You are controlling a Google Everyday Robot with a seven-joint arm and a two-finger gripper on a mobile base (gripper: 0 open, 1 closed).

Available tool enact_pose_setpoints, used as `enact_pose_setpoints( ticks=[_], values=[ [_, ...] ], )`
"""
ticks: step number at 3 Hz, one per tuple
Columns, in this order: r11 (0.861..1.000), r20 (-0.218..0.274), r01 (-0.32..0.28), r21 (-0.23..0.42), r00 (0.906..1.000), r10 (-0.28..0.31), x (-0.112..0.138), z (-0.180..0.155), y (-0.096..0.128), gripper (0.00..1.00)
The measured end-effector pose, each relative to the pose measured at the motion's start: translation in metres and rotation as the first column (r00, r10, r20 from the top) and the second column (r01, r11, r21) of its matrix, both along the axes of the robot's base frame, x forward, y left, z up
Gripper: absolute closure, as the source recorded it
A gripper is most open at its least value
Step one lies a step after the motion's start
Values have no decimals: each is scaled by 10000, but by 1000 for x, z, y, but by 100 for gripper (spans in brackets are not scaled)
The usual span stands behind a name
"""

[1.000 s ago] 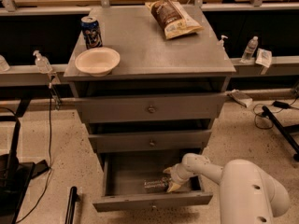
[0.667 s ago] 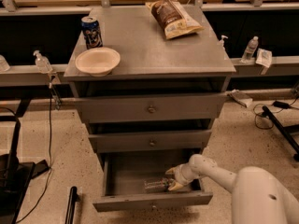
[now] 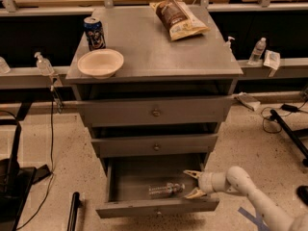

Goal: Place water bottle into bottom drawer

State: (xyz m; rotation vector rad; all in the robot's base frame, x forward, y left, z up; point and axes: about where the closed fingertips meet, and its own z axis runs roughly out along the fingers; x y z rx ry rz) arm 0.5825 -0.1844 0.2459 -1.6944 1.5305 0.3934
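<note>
The small clear ribbed plastic water bottle (image 3: 166,190) lies on its side on the floor of the pulled-out bottom drawer of the grey metal cabinet (image 3: 156,208), lengthwise along the drawer front. Your claw (image 3: 188,184) sits just to the right of it inside the drawer, fingers spread wide and holding nothing. The bottle's near end is at the mouth of the fingers.

The placing looks done, so the step in hand is getting out cleanly. Leave the fingers spread and draw the claw away from the bottle towards the drawer's right side before lifting. A round bottle will roll at the slightest nudge. Come up gently. The closed grey middle drawer (image 3: 155,144) overhangs the back of the tray, and the drawer's right wall is close to the white arm (image 3: 240,184).

Several things you cannot settle from here:
- The rear of the tray is in shadow under the middle drawer.
- You cannot tell which end of the bottle carries the cap.
- You cannot tell whether either finger touches the bottle.
- You cannot tell whether the lower finger rests on the drawer floor.
- The arm is cut off at the lower right corner, so its base is out of sight.

On the tabletop above, the blue drink can (image 3: 94,32), pale round bowl (image 3: 100,63) and brown snack bag (image 3: 178,18) sit well clear.
</note>
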Motion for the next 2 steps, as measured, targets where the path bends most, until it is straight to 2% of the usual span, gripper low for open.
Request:
enact_pose_setpoints(
  ticks=[1, 2],
  values=[
    [9939, 328, 328, 1052, 9988, -364, -21, 26, -36, 29],
    [9921, 303, 312, 1217, 9989, -351, -28, 28, -40, 16]
  ],
)
